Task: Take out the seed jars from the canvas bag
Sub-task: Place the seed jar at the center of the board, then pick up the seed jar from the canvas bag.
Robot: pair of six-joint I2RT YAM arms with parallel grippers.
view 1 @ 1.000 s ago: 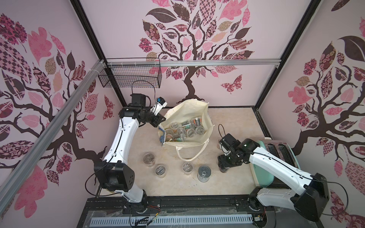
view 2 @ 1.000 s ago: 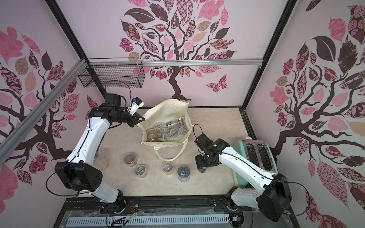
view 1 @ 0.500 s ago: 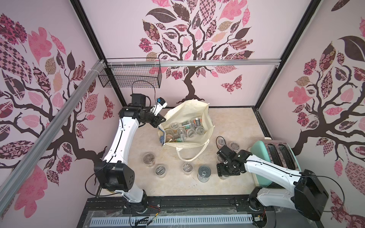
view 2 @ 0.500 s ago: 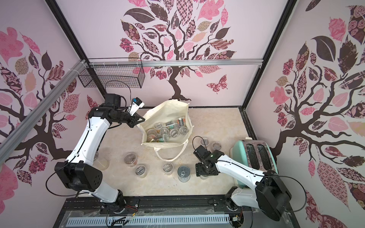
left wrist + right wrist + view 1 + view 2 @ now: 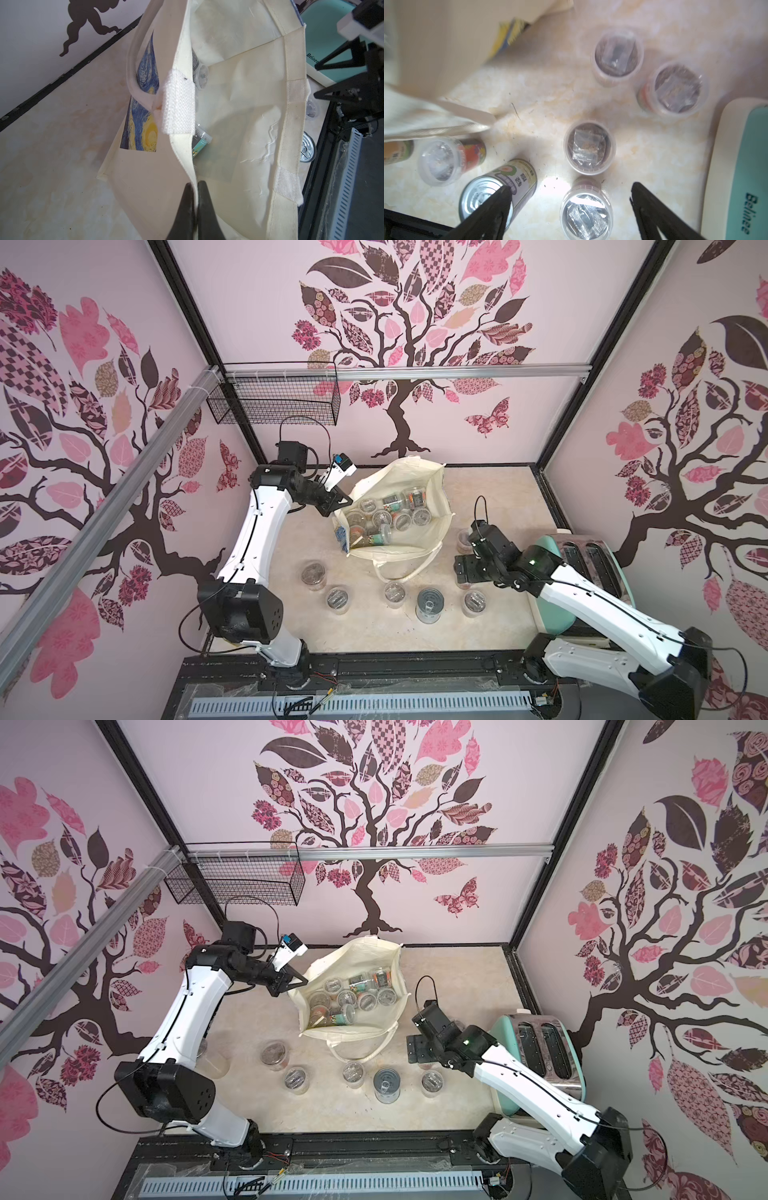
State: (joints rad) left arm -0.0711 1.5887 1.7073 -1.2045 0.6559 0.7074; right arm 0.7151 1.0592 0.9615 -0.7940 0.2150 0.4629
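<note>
Take 12 o'clock as the back wall in the top views. Your canvas bag point(image 5: 438, 489) sits on the bench point(image 5: 498, 485) just back of centre. Its mouth is turned up toward the camera head, and its loose rope handle point(image 5: 426, 564) trails to 6 o'clock.

Your left gripper point(image 5: 348, 502) is pinched tight on the bag's rim at the mouth's 9 o'clock edge. The left wrist view shows cloth clamped between the two closed fingers point(image 5: 187, 207). It also shows the blue-and-yellow print point(image 5: 145, 116) on the outer wall, of which only the top left view gives a sliver.

In both top views, seed jars point(image 5: 380, 516) crowd the bag's floor. Most stand lid-up, while one with a teal label point(image 5: 376, 536) lies on its side, long axis roughly 9 to 3. The left wrist view catches only two or three of them past the rim.

More seed jars stand upright on the bench in a row at the bag's 6 o'clock, with a tin can point(image 5: 429, 605) among them.

Your right gripper point(image 5: 570, 187) hangs at the bag's 4 o'clock, beside the mint toaster point(image 5: 582, 556), jaws spread wide with nothing in them. From above, the arm covers part of the cluster there. The right wrist view lays out five jars lid-up, one of them point(image 5: 586, 209) below the gap between the fingers and touching neither.
</note>
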